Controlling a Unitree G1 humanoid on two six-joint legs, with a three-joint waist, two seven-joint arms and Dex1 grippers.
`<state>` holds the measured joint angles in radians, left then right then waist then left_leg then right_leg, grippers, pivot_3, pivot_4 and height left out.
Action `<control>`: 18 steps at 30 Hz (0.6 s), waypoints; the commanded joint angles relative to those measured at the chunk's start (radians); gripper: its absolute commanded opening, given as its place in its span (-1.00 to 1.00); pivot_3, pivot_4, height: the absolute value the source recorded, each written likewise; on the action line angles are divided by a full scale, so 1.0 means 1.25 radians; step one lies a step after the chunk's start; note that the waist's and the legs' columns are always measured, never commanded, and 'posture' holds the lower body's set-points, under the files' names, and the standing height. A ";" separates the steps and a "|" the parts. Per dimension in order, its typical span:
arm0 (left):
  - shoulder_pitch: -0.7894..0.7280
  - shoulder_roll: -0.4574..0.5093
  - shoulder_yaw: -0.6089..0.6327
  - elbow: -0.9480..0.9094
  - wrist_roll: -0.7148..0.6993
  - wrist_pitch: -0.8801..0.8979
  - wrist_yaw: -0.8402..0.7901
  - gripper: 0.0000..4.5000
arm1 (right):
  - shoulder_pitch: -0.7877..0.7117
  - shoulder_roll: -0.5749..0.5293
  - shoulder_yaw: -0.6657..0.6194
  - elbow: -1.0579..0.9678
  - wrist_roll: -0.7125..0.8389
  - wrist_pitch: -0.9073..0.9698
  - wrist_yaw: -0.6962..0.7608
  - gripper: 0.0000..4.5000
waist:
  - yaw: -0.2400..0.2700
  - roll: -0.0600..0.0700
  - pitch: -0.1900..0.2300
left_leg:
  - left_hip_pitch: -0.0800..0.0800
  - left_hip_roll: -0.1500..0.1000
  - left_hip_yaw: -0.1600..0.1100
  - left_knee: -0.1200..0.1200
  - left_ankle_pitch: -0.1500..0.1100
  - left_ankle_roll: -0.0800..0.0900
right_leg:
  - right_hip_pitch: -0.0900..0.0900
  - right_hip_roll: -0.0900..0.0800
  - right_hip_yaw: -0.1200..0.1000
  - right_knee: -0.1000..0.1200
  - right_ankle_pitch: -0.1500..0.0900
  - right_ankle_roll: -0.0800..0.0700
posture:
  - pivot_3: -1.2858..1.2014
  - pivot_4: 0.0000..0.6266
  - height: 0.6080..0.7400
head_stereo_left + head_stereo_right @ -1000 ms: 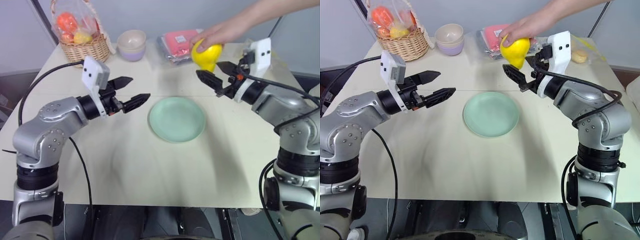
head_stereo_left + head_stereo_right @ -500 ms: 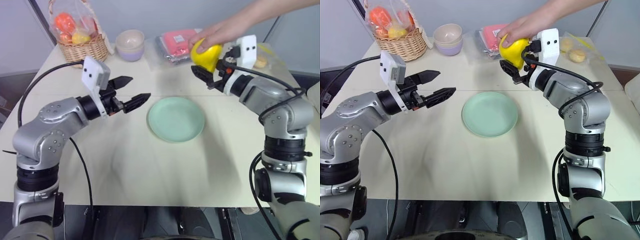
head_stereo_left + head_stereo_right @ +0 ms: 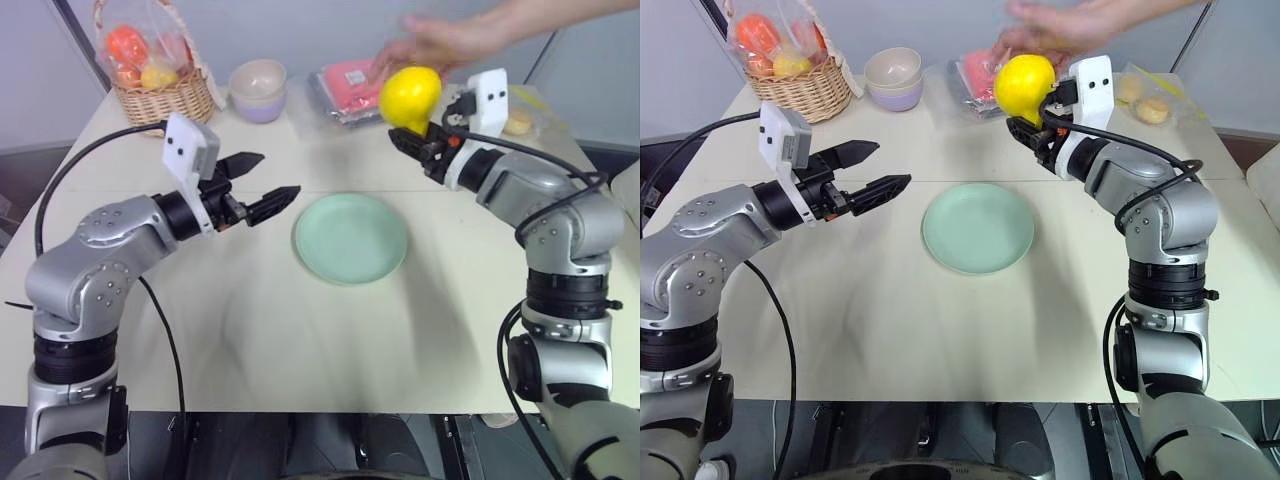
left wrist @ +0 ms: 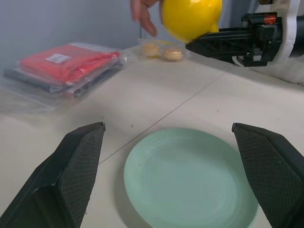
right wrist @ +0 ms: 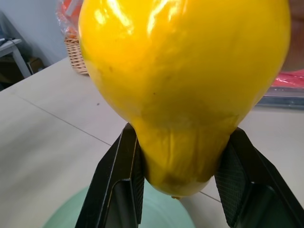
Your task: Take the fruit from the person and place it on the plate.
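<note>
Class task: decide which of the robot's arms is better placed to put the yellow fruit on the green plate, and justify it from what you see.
The right. The right gripper is shut on the fruit, just beyond the plate. The left gripper is open and holds nothing, beside the plate.

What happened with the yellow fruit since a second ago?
The right gripper moved in under the fruit and shut on its narrow end. The person's hand let go and lifted away. The left gripper stayed open in place, and the plate stayed put.
</note>
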<state>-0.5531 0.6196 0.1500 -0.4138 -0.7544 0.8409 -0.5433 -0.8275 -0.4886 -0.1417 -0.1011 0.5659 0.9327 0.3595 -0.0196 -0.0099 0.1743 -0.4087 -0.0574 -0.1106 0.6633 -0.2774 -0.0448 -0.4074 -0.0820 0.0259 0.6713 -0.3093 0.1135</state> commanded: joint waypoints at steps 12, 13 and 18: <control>0.012 0.020 0.027 -0.023 -0.005 -0.008 -0.007 1.00 | 0.242 0.052 0.173 -0.184 -0.079 0.049 -0.055 -0.27 | 0.000 0.000 0.000 | 0.000 0.000 0.000 0.000 0.000 0.000 | 0.000 0.000 0.000 0.000 0.000 0.000 | 0.03 -0.52 1.00; 0.012 0.020 0.028 -0.023 -0.006 -0.007 -0.007 1.00 | 0.252 0.056 0.181 -0.185 -0.087 0.046 -0.059 -0.27 | 0.000 0.000 0.000 | 0.000 0.000 0.000 0.000 0.000 0.000 | 0.000 0.000 0.000 0.000 0.000 0.000 | 0.03 -0.52 1.00; 0.017 0.024 0.030 -0.029 -0.008 -0.004 -0.005 1.00 | 0.289 0.018 0.256 -0.179 -0.177 -0.007 -0.048 -0.27 | 0.000 0.000 0.000 | 0.000 0.000 0.000 0.000 0.000 0.000 | 0.000 0.000 0.000 0.000 0.000 0.000 | 0.03 -0.52 1.00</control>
<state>-0.5237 0.6346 0.1532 -0.4139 -0.7546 0.8434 -0.5491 -0.4678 -0.4494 0.1569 -0.2822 0.3871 0.9670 0.2915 -0.0192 -0.0099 0.1743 -0.4086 -0.0576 -0.1107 0.6633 -0.2773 -0.0450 -0.4075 -0.0819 0.0261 0.6715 -0.3093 0.1135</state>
